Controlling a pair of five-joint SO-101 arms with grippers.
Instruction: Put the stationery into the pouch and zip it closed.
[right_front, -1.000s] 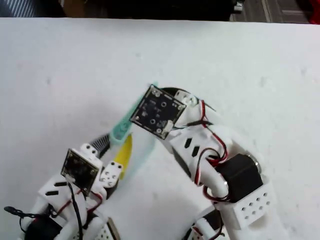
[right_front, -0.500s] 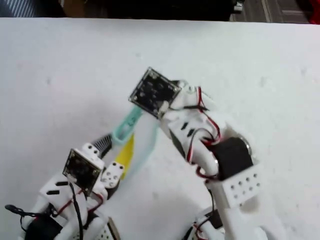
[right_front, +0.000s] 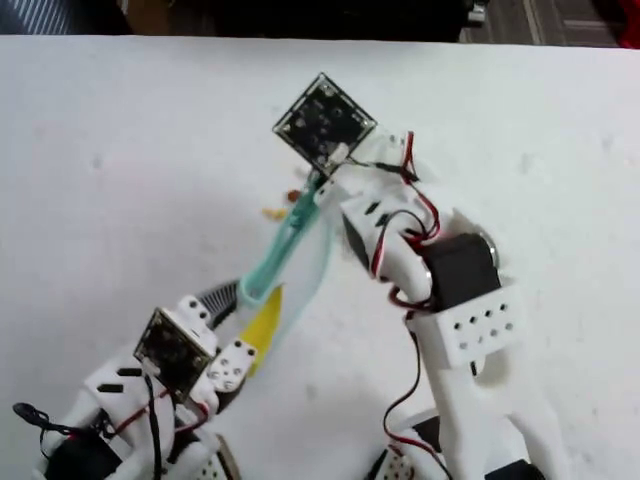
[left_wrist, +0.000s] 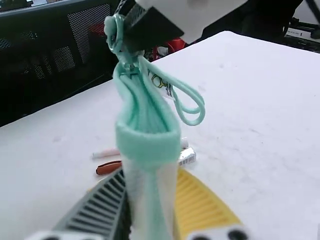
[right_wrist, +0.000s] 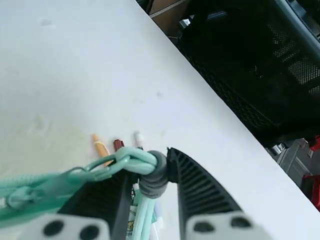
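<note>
The right gripper (right_wrist: 150, 162) has drawn toward the far edge of the tabletop (right_front: 100, 120), clamped on the pouch (right_front: 290, 250) at its cord end, so the pouch's long axis stretches back to the left gripper (left_wrist: 150, 172), which is closed on the near end, and the pens (right_front: 272, 212) lie loose beside it.
</note>
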